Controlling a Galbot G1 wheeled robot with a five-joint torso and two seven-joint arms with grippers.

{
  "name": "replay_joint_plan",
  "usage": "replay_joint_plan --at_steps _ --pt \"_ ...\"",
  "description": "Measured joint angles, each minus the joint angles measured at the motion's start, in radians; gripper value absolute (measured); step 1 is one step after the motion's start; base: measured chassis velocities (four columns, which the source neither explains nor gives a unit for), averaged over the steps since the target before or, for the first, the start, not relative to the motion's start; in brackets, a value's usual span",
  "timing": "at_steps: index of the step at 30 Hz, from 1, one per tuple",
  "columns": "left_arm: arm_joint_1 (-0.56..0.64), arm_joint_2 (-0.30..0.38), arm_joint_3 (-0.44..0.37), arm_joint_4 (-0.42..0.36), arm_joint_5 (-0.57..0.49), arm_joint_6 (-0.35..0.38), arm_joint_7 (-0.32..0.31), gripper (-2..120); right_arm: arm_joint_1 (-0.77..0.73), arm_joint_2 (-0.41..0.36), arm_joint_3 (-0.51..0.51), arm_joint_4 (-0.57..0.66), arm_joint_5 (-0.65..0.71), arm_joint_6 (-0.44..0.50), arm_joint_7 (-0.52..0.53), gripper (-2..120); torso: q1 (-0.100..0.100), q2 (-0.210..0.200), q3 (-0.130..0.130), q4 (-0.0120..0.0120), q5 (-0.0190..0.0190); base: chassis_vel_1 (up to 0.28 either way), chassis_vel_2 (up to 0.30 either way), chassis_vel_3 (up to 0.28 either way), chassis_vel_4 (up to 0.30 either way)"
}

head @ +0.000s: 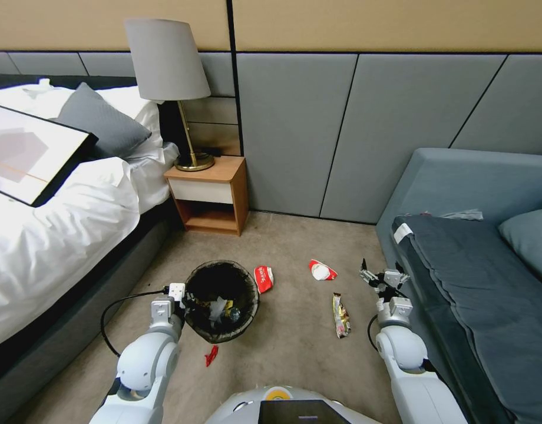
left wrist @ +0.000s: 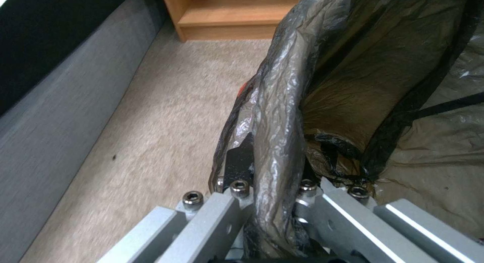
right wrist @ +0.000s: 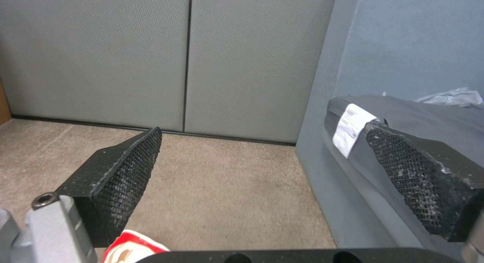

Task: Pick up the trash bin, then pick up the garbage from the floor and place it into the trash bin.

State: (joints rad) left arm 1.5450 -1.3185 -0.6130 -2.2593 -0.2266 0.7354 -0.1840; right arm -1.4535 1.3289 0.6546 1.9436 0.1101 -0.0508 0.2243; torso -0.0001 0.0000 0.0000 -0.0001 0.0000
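Head view: left arm extends forward at lower left, left gripper [head: 179, 296] clamped on the rim of the trash bin [head: 221, 301], lower centre. Right gripper [head: 382, 275] is raised at centre right beside the sofa [head: 477, 282]. Red-and-white packets [head: 263, 278] [head: 321, 270] and a dark snack wrapper [head: 341, 315] lie on the carpet between.

Left wrist view: fingers [left wrist: 239, 163] pinch the black liner bag [left wrist: 282, 115].

Right wrist view: pads [right wrist: 128, 180] stand wide apart, holding nothing.

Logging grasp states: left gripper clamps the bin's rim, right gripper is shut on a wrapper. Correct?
Not quite. The left gripper does clamp the bin rim, but the right gripper is open and empty; the right wrist view shows its jaws spread wide above the carpet.
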Motion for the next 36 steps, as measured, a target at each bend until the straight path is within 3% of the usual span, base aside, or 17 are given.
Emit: replay_joint_plan --at_steps 7,10,13,14,16,17,18,19,20,22,30,36 --pt "0.007 -0.008 -0.003 -0.008 0.002 0.000 -0.001 0 -0.002 -0.013 0.001 0.011 -0.031 -0.003 0.016 100 0.000 0.000 0.000 0.0000 0.0001 -0.083 0.081 0.072 -0.081" --pt "0.008 -0.011 -0.004 -0.009 0.006 0.000 -0.001 0 -0.005 -0.038 -0.014 0.031 -0.010 -0.074 0.031 100 0.000 0.000 0.000 0.0000 0.0001 -0.016 0.062 0.046 -0.054" --pt "0.012 -0.011 -0.004 -0.010 0.008 0.000 -0.002 0 -0.002 -0.099 -0.046 0.059 0.037 -0.230 0.048 100 0.000 0.000 0.000 -0.0001 -0.0001 -0.002 0.019 0.004 -0.006" --pt "0.012 -0.011 -0.004 -0.010 0.008 0.000 -0.002 0 -0.002 -0.099 -0.046 0.059 0.037 -0.230 0.048 100 0.000 0.000 0.000 -0.0001 -0.0001 0.000 0.000 0.000 0.000" --pt "0.015 -0.005 -0.004 -0.009 0.011 0.000 -0.002 0 0.031 -0.193 -0.083 0.066 0.126 -0.399 0.065 100 0.000 0.000 0.000 -0.0002 0.0002 0.000 0.000 0.000 0.000" --pt "0.015 -0.005 -0.004 -0.009 0.011 0.000 -0.002 0 0.035 -0.201 -0.087 0.066 0.136 -0.409 0.067 100 0.000 0.000 0.000 -0.0003 0.0002 0.000 0.000 0.000 0.000" --pt "0.015 -0.003 -0.004 -0.006 0.012 0.000 -0.002 0 0.073 -0.262 -0.115 0.058 0.228 -0.507 0.077 100 0.000 0.000 0.000 0.0005 -0.0002 0.000 0.000 0.000 0.000" --pt "0.015 -0.003 -0.004 -0.006 0.012 0.000 -0.002 0 0.073 -0.262 -0.115 0.058 0.228 -0.507 0.077 100 0.000 0.000 0.000 0.0005 -0.0002 0.000 0.000 0.000 0.000" --pt "0.015 -0.002 -0.003 -0.003 0.012 0.000 -0.003 0 0.106 -0.300 -0.139 0.050 0.317 -0.586 0.082 100 0.000 0.000 0.000 -0.0003 0.0002 0.000 0.000 0.000 0.000" --pt "0.015 -0.004 -0.001 -0.001 0.015 0.000 -0.003 0 0.175 -0.346 -0.188 0.022 0.426 -0.675 0.106 100 0.000 0.000 0.000 0.0003 0.0002 0.000 0.000 0.000 0.000" --pt "0.017 -0.006 -0.003 0.003 0.020 0.000 -0.003 0 0.309 -0.432 -0.329 -0.087 0.566 -0.700 0.074 100 0.000 0.000 0.000 0.0000 -0.0001 0.000 0.000 0.000 0.000" --pt "0.015 -0.010 -0.003 0.008 0.022 0.000 -0.003 0 0.334 -0.445 -0.403 -0.125 0.602 -0.696 0.063 100 0.000 0.000 0.000 0.0000 -0.0001 0.000 0.000 0.000 0.000"
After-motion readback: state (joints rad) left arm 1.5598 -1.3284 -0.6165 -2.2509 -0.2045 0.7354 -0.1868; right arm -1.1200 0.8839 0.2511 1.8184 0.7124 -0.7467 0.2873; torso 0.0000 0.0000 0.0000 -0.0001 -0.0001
